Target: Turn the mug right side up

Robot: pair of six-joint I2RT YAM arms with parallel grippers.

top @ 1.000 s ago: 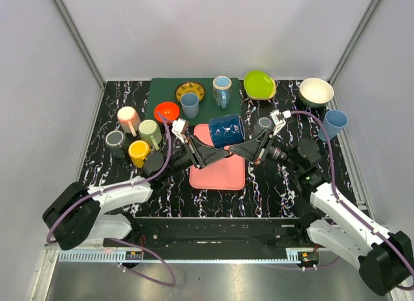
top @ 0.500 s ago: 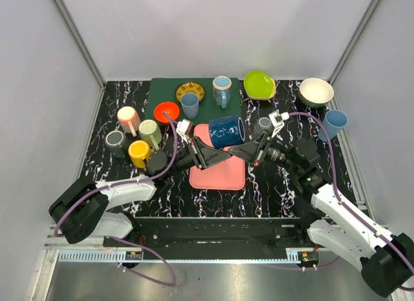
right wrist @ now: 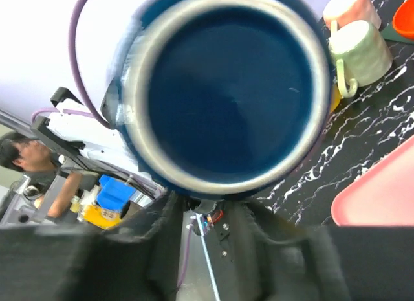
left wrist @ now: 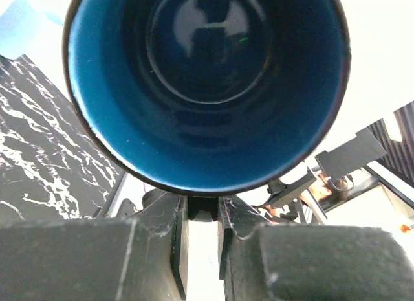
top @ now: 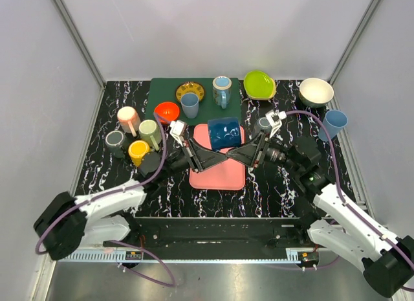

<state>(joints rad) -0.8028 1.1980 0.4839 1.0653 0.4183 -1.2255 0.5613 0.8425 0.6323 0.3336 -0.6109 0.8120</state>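
- The left fingers (left wrist: 182, 217) are almost closed, with just a thin gap. Something dark is pinched there, right under the rim. I think it is part of the blue mug (top: 225, 131).
- The right fingers (right wrist: 176, 217) are a little apart and blurry, under the mug's bottom. I cannot tell if they hold it.
- The mug lies on its side over the far end of the pink tray (top: 217, 175), in the middle of the counter (top: 272, 184). Its open end faces left.
- To do this well, tip the mug slowly until the open end faces up. Then set it flat on the tray before letting go.
- The two grippers meet just under the mug, so they could bump.
- A dark cup (top: 262, 125) stands just right of the tray.
- An orange bowl (top: 167, 111) and a small blue cup (top: 189, 104) are close behind on the left.
- A yellow cup (top: 138, 151) near the left edge is well apart.
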